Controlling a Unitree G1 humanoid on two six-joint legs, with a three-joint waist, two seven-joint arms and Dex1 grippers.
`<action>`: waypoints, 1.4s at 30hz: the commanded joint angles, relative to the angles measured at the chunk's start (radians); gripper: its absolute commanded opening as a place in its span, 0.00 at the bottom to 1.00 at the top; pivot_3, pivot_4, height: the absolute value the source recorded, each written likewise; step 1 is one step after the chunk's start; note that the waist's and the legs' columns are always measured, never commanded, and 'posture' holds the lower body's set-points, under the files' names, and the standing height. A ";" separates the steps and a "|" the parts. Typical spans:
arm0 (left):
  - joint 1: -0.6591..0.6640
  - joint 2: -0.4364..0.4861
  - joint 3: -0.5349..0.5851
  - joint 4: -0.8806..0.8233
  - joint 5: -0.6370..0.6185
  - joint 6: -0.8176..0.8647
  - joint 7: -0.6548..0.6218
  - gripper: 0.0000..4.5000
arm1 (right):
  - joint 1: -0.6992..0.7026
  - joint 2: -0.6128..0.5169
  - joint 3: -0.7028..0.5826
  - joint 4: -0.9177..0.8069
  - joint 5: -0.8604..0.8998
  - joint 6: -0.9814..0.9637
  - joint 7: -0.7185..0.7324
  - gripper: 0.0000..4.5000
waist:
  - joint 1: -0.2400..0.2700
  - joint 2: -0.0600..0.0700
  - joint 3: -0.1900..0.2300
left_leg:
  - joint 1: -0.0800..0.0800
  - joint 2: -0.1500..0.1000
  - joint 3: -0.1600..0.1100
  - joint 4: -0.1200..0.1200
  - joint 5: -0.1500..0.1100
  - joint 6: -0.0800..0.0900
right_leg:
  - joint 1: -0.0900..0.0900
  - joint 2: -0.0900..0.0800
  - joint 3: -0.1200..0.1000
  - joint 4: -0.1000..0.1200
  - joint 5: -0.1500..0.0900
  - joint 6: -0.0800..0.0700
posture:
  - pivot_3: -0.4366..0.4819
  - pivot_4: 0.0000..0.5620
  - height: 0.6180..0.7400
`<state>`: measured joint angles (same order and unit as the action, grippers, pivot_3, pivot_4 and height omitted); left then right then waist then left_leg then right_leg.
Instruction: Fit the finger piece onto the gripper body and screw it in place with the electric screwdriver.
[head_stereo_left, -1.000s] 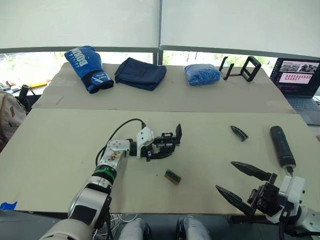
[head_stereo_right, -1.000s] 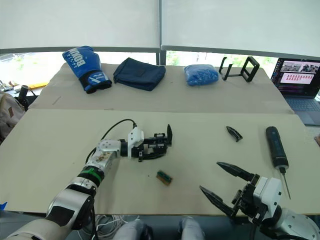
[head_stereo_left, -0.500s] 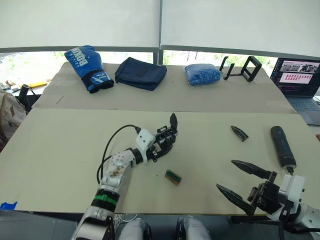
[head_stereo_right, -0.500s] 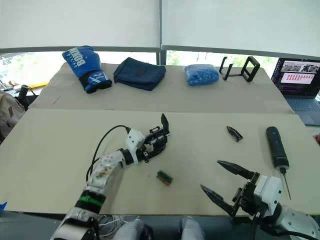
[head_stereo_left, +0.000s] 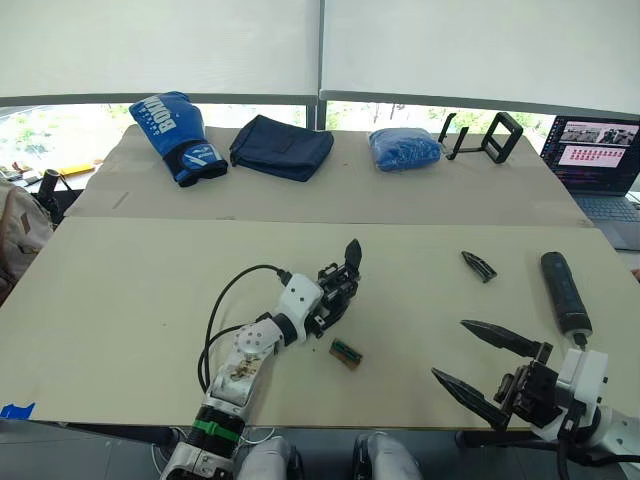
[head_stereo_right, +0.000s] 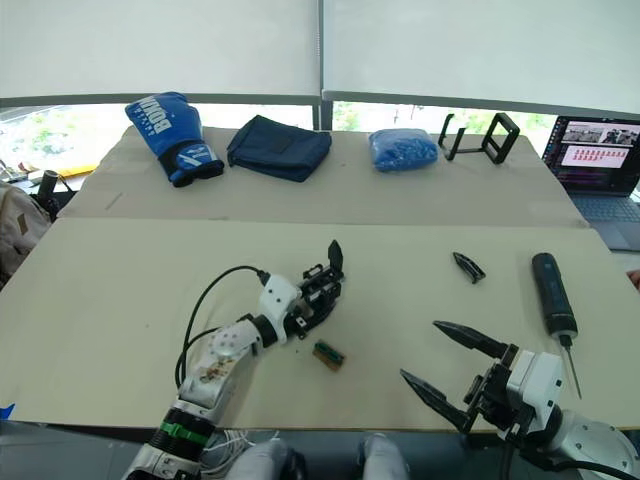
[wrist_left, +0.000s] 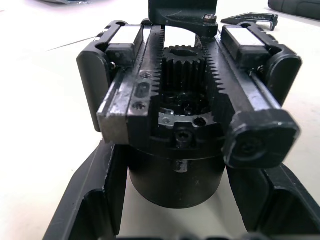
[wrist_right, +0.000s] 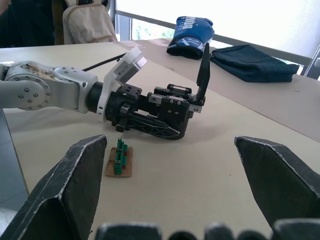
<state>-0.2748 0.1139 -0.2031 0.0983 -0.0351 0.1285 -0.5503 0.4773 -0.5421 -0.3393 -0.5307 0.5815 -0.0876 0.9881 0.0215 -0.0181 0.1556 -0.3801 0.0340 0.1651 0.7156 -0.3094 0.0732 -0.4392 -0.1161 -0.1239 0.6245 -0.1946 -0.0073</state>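
Your left gripper (head_stereo_left: 335, 298) has its fingers closed around the round base of the gripper body (head_stereo_left: 340, 285) at mid-table, whose single pointed finger stands up toward 12 o'clock. A small green-and-brown block (head_stereo_left: 345, 353) lies just at 6 o'clock of it. Your right gripper (head_stereo_left: 480, 370) hovers with its fingers spread wide, holding nothing. The finger piece (head_stereo_left: 479, 266) lies at 3 o'clock, well apart, with the electric screwdriver (head_stereo_left: 566, 293) further right.

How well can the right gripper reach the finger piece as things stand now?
Probably yes. The right gripper is open, and bare table lies between it and the finger piece; the electric screwdriver lies off to the side.
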 joint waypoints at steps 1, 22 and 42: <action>-0.025 -0.004 -0.001 -0.010 -0.014 -0.014 0.000 0.52 | 0.005 -0.011 -0.023 -0.027 0.017 -0.015 0.004 1.00 | 0.001 0.000 0.000 | 0.000 0.000 0.000 0.000 0.000 0.000 | 0.000 0.000 0.000 0.000 0.000 0.000 | 0.48 0.27 1.00; -0.040 0.246 0.067 0.032 -0.199 0.024 -0.343 1.00 | -0.025 -0.034 -0.009 -0.047 0.027 0.020 -0.020 1.00 | -0.005 0.005 -0.003 | 0.002 0.001 0.000 -0.001 0.000 -0.001 | 0.000 0.000 0.000 0.001 0.000 0.000 | 0.48 0.27 1.00; -0.504 0.142 0.023 0.802 -0.083 -0.410 -0.687 1.00 | -0.020 -0.098 -0.020 -0.050 0.074 0.067 0.036 1.00 | 0.004 0.005 -0.003 | -0.001 -0.001 0.001 0.004 -0.001 0.002 | 0.000 0.001 -0.001 0.000 0.000 0.000 | 0.48 0.27 1.00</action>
<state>-0.7524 0.2610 -0.1788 0.8804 -0.1272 -0.2486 -1.2267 0.4547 -0.6358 -0.3455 -0.5431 0.6340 -0.0191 1.0218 0.0256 -0.0135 0.1528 -0.3821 0.0333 0.1657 0.7200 -0.3106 0.0753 -0.4391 -0.1149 -0.1255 0.6250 -0.1945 -0.0068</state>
